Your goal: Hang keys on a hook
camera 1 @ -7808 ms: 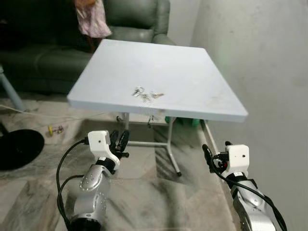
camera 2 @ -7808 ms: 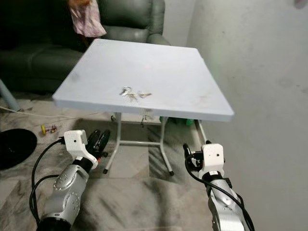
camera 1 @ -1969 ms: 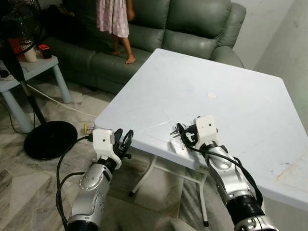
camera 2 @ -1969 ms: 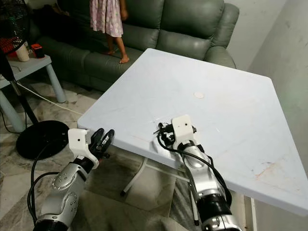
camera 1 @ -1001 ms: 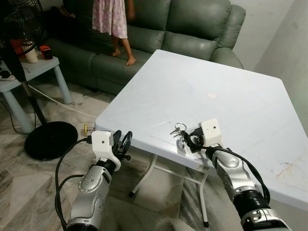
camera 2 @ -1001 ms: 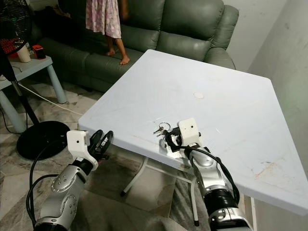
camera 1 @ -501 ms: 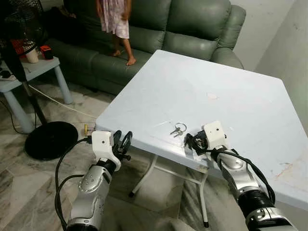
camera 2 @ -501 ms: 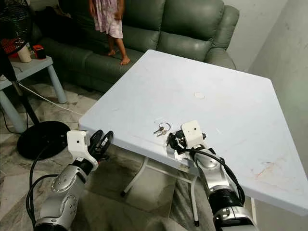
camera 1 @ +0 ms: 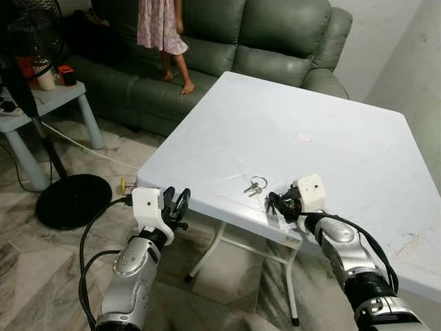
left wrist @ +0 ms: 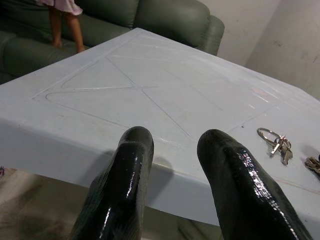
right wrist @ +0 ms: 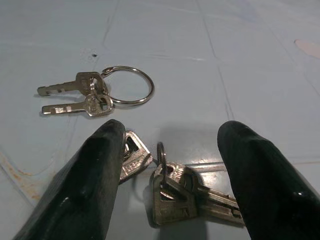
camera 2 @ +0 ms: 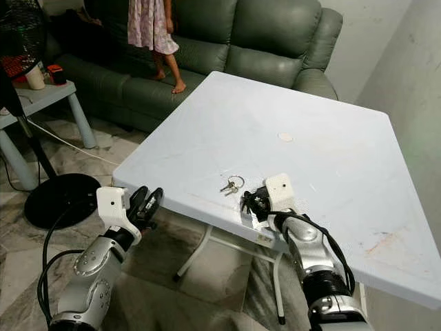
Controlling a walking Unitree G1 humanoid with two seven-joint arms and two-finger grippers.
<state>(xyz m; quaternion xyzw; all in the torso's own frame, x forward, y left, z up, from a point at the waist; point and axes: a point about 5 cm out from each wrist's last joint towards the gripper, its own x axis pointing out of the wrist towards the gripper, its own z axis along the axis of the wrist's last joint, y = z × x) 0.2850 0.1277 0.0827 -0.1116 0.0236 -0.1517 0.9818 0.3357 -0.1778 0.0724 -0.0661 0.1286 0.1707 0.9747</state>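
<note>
On the near edge of the white square plastic worktop [camera 1: 358,148], the right gripper [right wrist: 165,150] is down with its black fingers [right wrist: 95,175] spread wide around a small bunch of silver-coloured keys [right wrist: 185,192], one finger resting against a key head, nothing actually pinched yet. Compared with earlier the arm has slid to the right, so the other set, two silver keys on a round steel ring [camera 1: 253,185], now lies uncovered just beside the gripper. I'd guess that means it's lining up on the nearer bunch and the pick is about to happen, so the hanging part hasn't even started.

The left gripper [camera 1: 176,205] hangs idle at the worktop edge, fingers parted, holding nothing.

Around: a dark green leather sofa [camera 1: 275,34] behind the worktop, a person in a pink dress [camera 1: 160,24] standing on it, a black standing fan [camera 1: 41,89] to the left. Can't spot any hook. The flat keys look awkward to pinch.
</note>
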